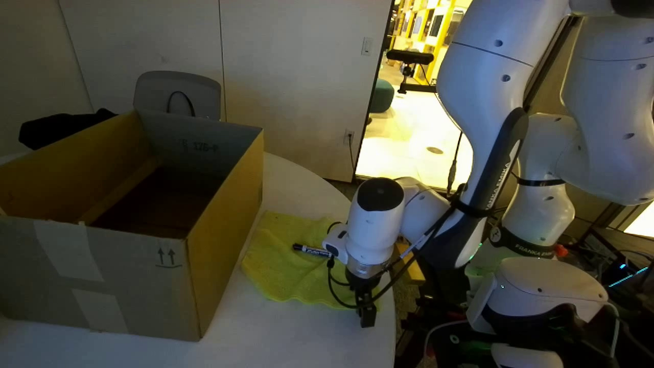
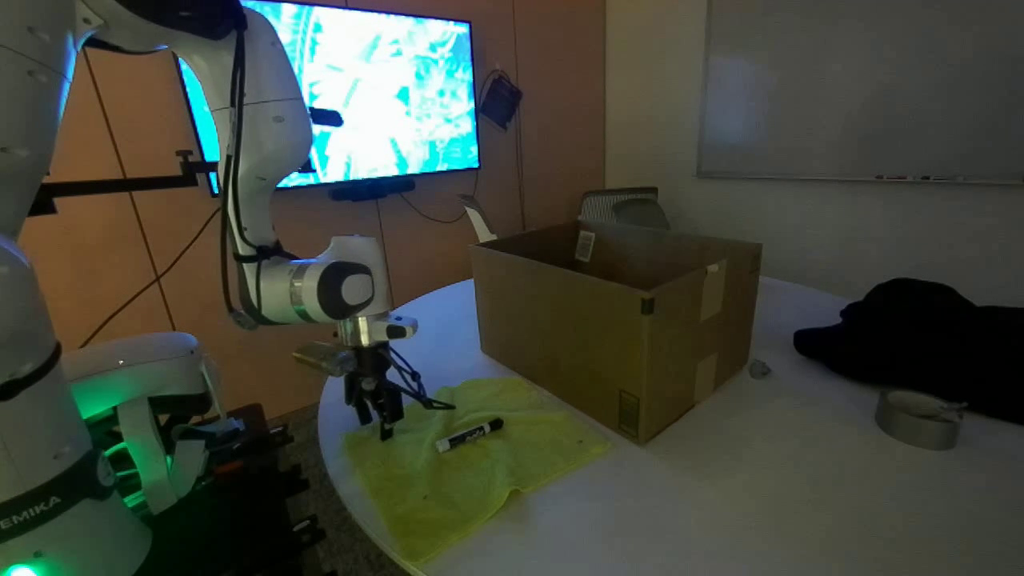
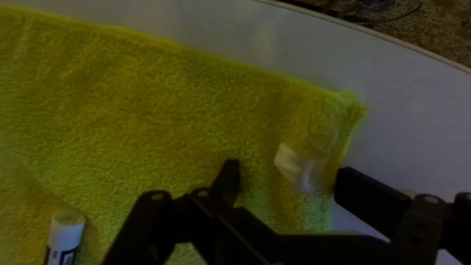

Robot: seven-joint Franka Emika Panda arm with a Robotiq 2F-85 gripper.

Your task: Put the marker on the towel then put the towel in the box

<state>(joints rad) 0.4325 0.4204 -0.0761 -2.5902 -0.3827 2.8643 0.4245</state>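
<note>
The gripper (image 3: 287, 175) is pointing down near a corner of the towel (image 2: 448, 496), its fingers (image 3: 369, 198) standing apart; in the wrist view, one finger is projecting over the cloth, the other is standing at the cloth's edge, and a strip of towel is showing between them. The views are not showing whether the fingertips are touching the cloth. The towel is lying spread on the table (image 2: 720, 512), just beside the box (image 2: 552, 320). The marker (image 2: 470, 434) is resting on top of the towel, its black end pointing toward the box. The box is standing on the table with its top open. In an exterior view, a grey tape roll (image 2: 918, 424) is lying beside a black item (image 2: 920, 336).
</note>
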